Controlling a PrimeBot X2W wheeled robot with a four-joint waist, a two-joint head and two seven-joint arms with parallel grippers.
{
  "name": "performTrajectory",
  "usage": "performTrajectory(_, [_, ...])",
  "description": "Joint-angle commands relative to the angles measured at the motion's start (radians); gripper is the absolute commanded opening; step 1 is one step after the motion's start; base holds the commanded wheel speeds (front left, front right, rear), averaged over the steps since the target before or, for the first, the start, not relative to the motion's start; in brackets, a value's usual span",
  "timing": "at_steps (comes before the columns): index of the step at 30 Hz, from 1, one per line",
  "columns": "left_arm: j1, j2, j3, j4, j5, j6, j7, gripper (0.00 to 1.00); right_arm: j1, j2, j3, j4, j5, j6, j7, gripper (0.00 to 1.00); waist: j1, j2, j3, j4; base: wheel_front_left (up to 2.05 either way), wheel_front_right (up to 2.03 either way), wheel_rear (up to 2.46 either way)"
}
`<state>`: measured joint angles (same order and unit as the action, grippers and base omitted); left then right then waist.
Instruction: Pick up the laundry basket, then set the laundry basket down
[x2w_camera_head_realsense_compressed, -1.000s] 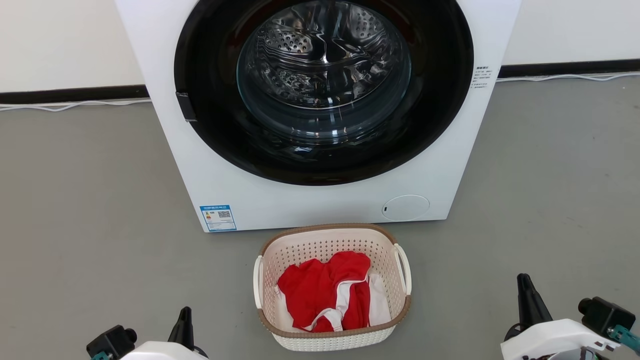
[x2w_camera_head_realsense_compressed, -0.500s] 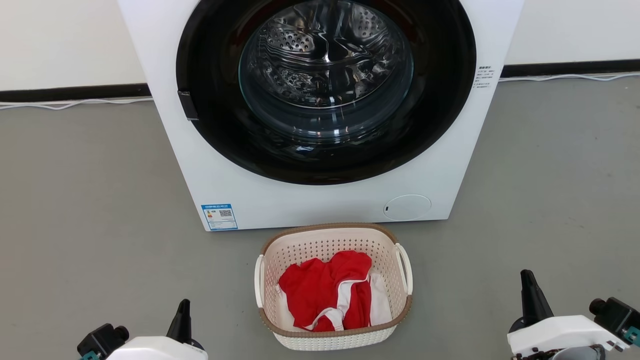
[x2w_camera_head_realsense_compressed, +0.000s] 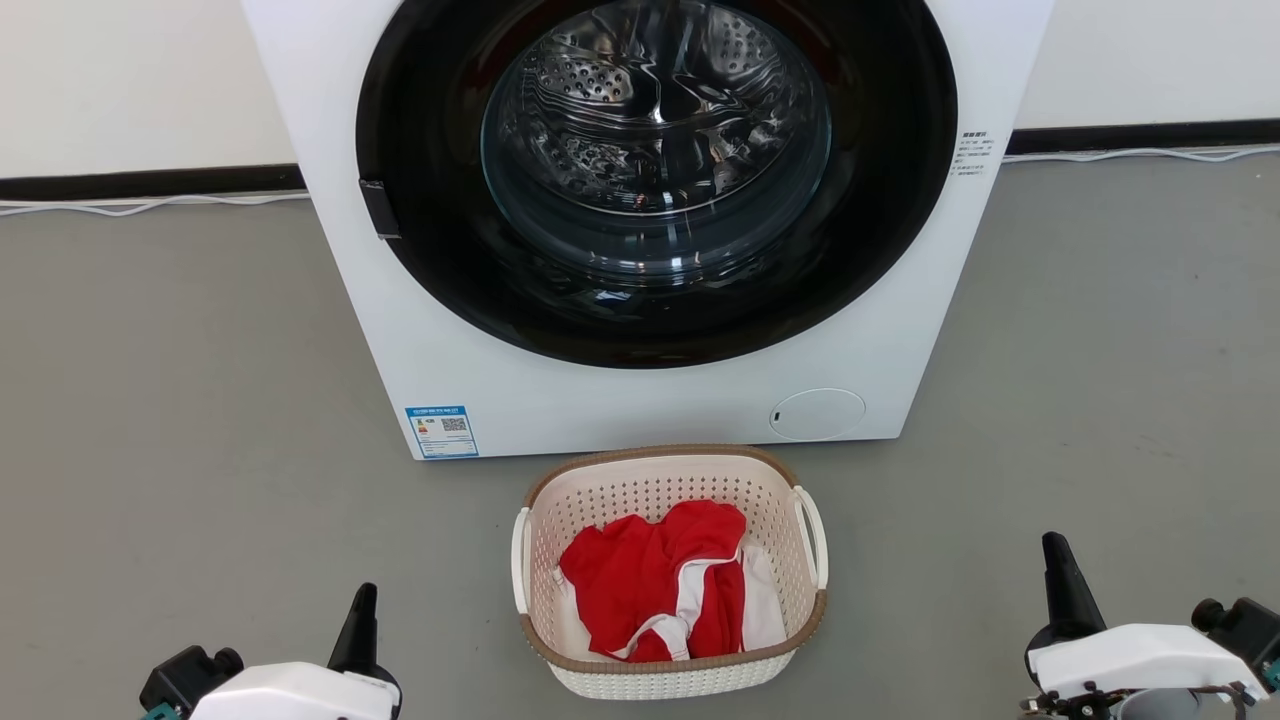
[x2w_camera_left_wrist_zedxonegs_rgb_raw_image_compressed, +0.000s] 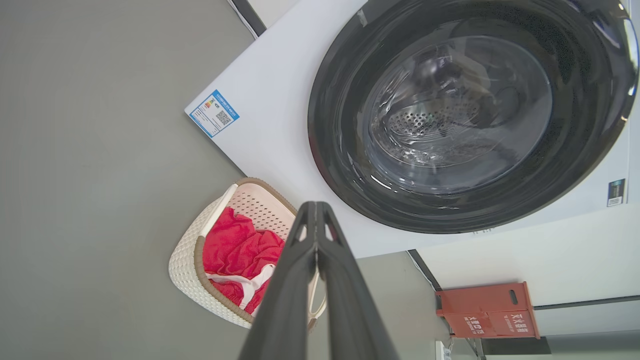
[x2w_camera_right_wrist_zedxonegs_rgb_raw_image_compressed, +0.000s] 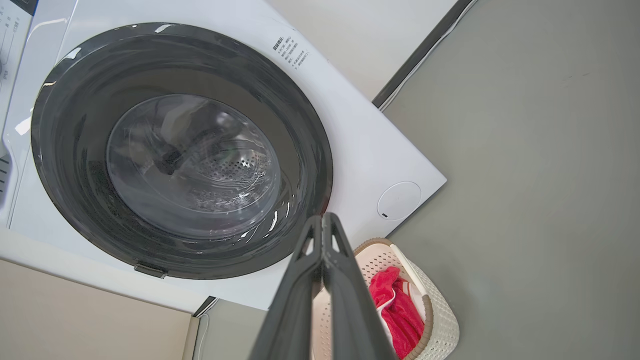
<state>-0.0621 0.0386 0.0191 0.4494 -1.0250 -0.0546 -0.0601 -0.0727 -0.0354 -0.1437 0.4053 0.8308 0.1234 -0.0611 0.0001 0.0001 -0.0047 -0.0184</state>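
One blue label (x2w_camera_head_realsense_compressed: 441, 431), washer (x2w_camera_head_realsense_compressed: 620, 405), laundry basket (x2w_camera_head_realsense_compressed: 662, 682)

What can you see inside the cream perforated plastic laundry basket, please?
A crumpled red garment with white trim lies in the cream perforated plastic laundry basket, over white fabric. They cover most of its floor, so anything beneath is hidden.

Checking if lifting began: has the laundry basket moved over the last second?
No. The laundry basket sits just as close before the washing machine; both drift slightly right together, so the camera moved.
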Motion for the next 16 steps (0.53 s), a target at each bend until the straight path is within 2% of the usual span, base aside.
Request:
performTrajectory(1, [-0.039, 0.010, 0.024, -0.037, -0.033, -0.016, 0.010, 0.00, -0.032, -0.011, 0.016, -0.035, 0.039, 0.004, 0.013, 0.00, -0.0001, -0.0001, 0.000, 0.001, 0.00, 0.00, 0.00])
performTrajectory(16, [-0.041, 0.011, 0.044, -0.085, -0.191, -0.033, 0.057, 0.00, -0.033, -0.012, 0.020, -0.071, 0.252, 0.005, 0.059, 0.00, -0.0001, -0.0001, 0.002, 0.006, 0.00, 0.00, 0.00])
